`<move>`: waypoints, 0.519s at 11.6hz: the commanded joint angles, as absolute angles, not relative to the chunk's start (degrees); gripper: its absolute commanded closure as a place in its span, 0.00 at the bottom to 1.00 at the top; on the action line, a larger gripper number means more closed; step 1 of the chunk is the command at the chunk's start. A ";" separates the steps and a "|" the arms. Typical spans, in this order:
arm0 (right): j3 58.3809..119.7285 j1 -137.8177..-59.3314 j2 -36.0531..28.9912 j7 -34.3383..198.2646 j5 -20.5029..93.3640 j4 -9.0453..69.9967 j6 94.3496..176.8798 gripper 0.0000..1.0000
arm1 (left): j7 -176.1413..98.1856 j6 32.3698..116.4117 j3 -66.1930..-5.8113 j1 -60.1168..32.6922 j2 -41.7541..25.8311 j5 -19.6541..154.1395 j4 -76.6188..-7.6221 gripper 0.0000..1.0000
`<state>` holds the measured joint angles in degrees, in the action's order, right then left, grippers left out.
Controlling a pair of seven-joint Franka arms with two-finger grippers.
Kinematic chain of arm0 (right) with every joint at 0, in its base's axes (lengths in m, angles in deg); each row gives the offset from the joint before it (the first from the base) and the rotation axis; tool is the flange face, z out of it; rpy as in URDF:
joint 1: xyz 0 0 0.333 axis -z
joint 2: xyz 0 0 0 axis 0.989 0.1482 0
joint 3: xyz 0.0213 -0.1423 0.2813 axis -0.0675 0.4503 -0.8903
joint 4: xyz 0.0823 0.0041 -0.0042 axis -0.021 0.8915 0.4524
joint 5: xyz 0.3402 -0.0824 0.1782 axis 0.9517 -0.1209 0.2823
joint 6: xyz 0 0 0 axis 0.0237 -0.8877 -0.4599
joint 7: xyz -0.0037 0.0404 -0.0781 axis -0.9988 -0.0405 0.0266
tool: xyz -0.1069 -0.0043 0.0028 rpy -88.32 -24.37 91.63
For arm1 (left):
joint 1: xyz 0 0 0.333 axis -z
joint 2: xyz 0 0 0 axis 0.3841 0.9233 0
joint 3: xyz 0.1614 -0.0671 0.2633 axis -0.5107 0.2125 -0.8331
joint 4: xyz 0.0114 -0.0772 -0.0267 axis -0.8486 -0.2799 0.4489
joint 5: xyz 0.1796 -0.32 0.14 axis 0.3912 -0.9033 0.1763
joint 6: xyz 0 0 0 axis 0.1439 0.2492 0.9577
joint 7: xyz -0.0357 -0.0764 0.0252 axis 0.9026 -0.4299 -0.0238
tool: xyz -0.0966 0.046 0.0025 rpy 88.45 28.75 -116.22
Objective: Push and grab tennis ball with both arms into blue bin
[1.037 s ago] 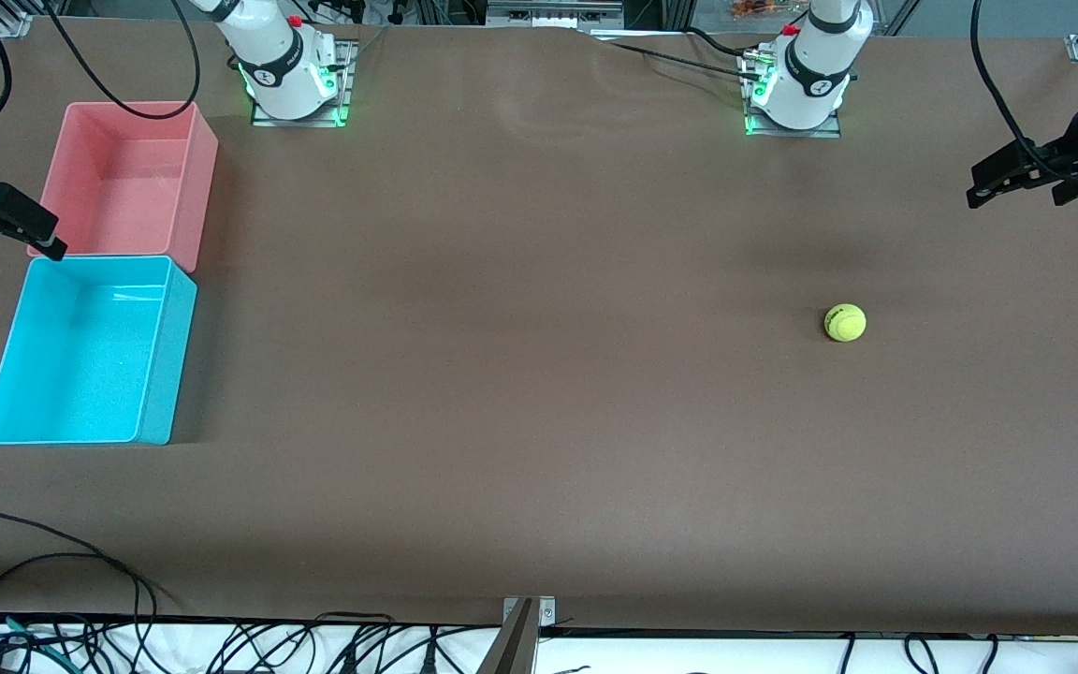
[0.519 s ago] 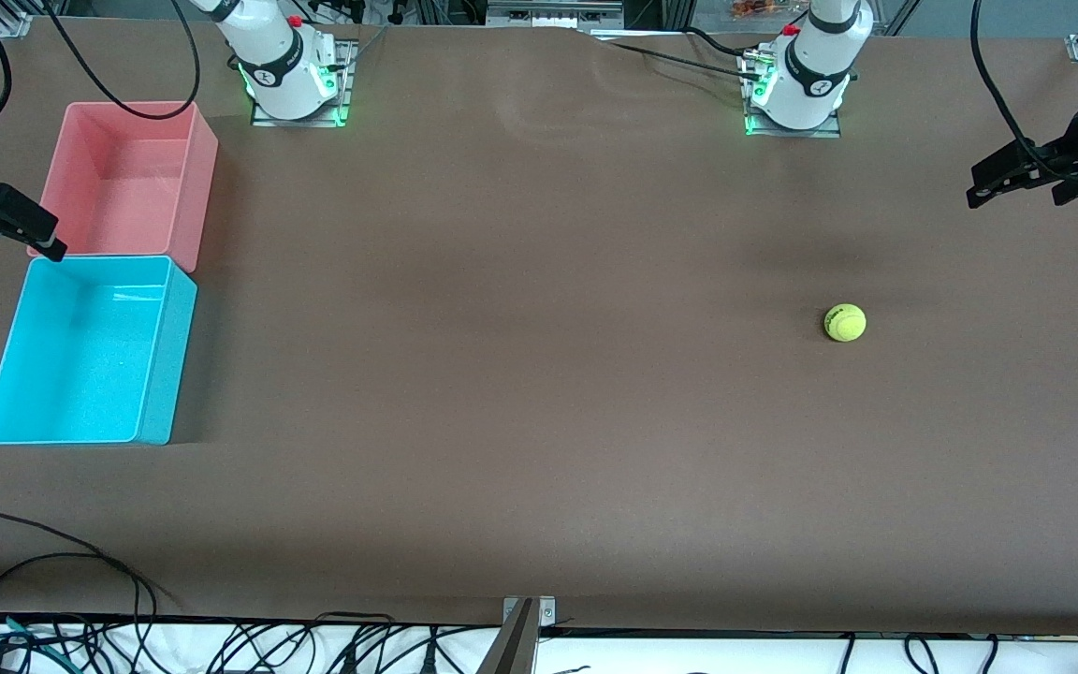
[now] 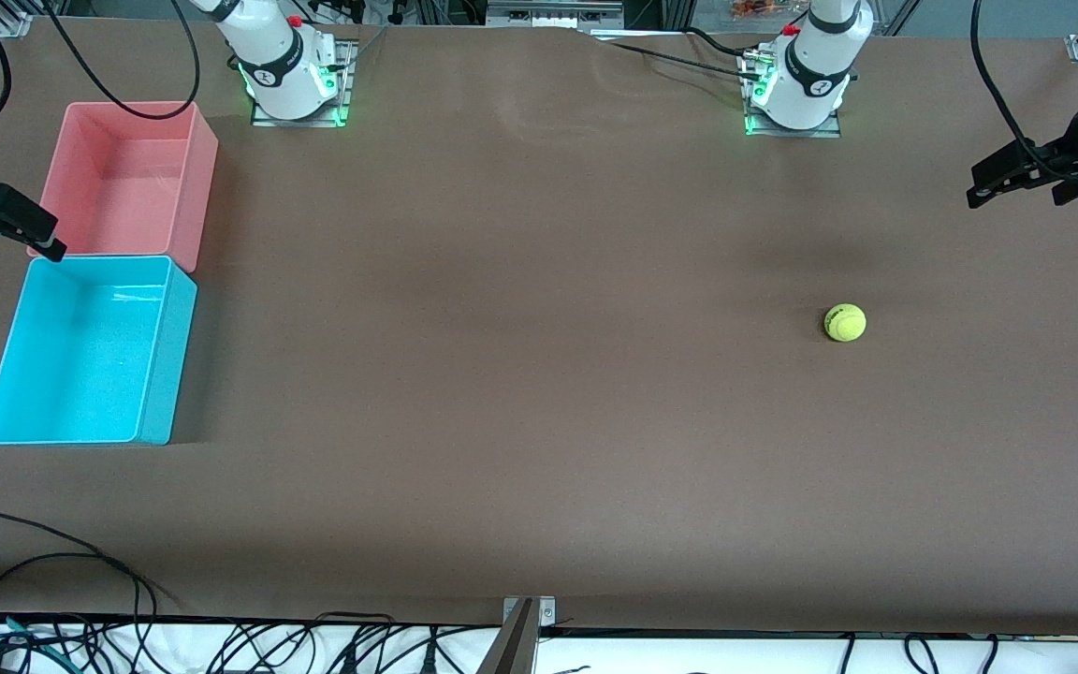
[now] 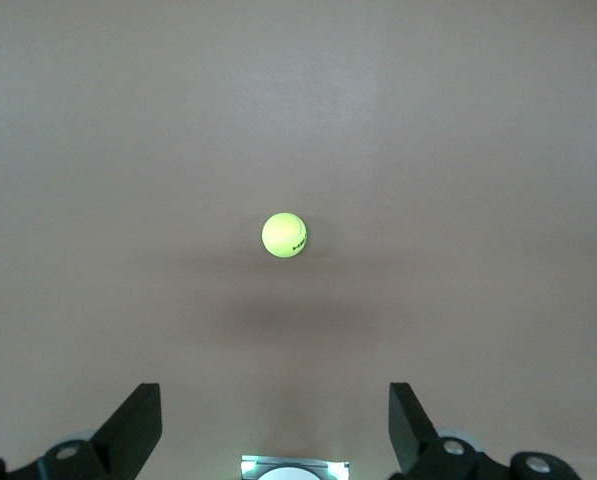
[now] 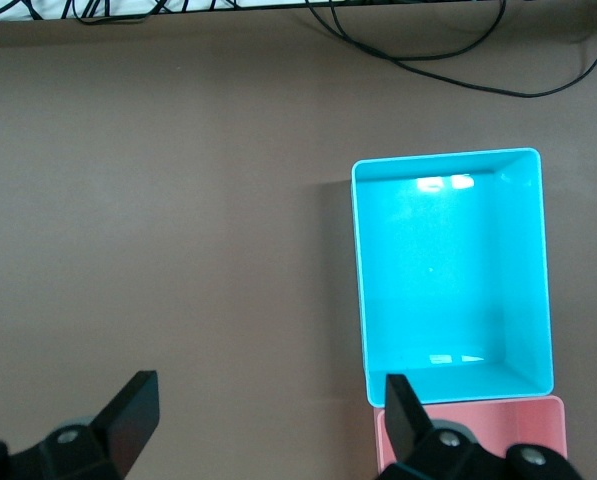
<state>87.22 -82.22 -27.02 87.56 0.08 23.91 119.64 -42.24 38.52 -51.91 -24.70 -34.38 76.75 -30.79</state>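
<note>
Brown tabletop is seen bare all around the tennis ball, which lies alone toward the left arm's end of the table, well apart from the left gripper, whose jaws are spread wide, far wider than the ball, and held up in the air at that end's edge. At the right arm's end, the right gripper is held with jaws wide apart over the table just beside the pink bin, near the blue bin. Both bins are set touching end to end, the blue one nearer the front camera, with a long open stretch of table between its wall and the ball.
</note>
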 commanded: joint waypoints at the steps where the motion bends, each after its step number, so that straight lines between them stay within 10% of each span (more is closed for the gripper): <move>1: 87.30 -82.27 -26.56 88.05 0.20 22.51 119.14 0.00 | -41.91 37.03 -51.78 -25.14 -33.41 76.23 -28.63 0.00; 6: 87.38 -82.27 -26.64 88.05 0.11 22.51 119.05 0.00 | -41.91 36.77 -51.78 -25.14 -33.41 76.23 -28.63 0.00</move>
<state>87.23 -82.22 -27.02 87.56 0.08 23.91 119.64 -42.24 38.28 -51.92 -24.74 -34.38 76.75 -30.79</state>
